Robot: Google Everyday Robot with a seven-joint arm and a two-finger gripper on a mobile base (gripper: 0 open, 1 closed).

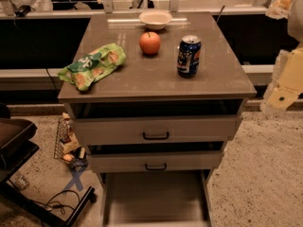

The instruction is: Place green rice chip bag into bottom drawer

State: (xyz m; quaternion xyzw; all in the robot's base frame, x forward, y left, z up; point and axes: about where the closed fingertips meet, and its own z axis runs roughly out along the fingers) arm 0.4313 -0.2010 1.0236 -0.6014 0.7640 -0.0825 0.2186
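Observation:
The green rice chip bag (92, 65) lies crumpled at the left edge of the cabinet top (156, 82). The bottom drawer (156, 197) is pulled out at the foot of the cabinet, and its flat floor shows nothing in it. My gripper (284, 86) is at the far right edge of the view, beside the cabinet's right side well above top height. It is well away from the bag and touches nothing.
On the cabinet top stand a red apple (149, 42), a white bowl (155, 19) at the back and a blue soda can (189, 56). The two upper drawers (155, 129) are slightly ajar. A wire basket (66, 143), black furniture (16, 143) and cables sit on the floor at the left.

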